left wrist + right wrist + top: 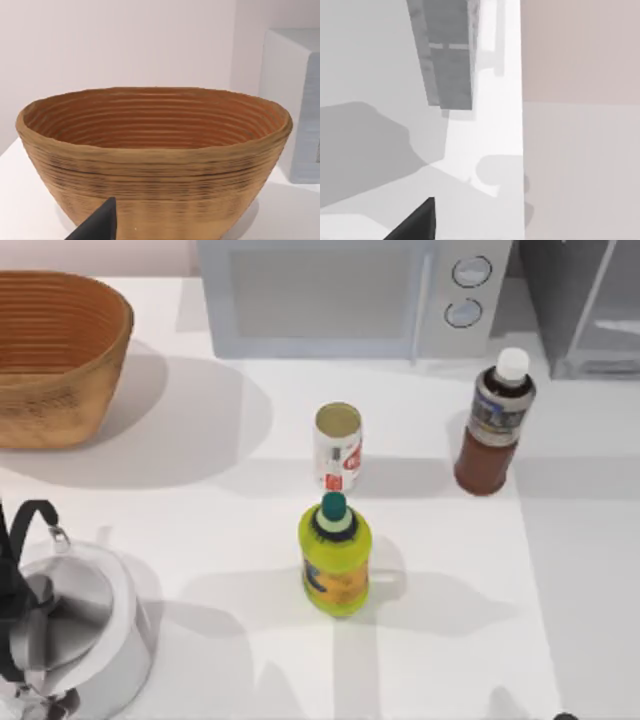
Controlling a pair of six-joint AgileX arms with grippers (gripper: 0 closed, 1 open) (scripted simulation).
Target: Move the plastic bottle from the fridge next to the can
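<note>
A: Where does the plastic bottle (495,425) stand now?

B: Upright on the table (250,440), just in front of the fridge (585,305) at the far right. It is already out of the cabinet, well to the right of the can (337,446), with bare table between them.

A: And the arms?

B: The left tool (97,225) hangs at the left, facing the woven basket (155,160); I see one dark finger tip and cannot tell whether the fingers are apart or together. The right tool (415,222) looks down past the table's right edge toward the fridge; same there, I cannot tell.

A: So what does the step call for?

B: I judge the bottle is not yet close enough to the can. The right arm is nearer. It should take the bottle low on the body, below the label, keep it upright, and set it down just right of the can, clear of the yellow-green bottle (335,555) standing just in front of the can.

A: How does the bottle look?

B: Slim, dark reddish-brown liquid, white cap, grey-blue label round the upper part. Tall and narrow, so likely to tip if nudged high.
</note>
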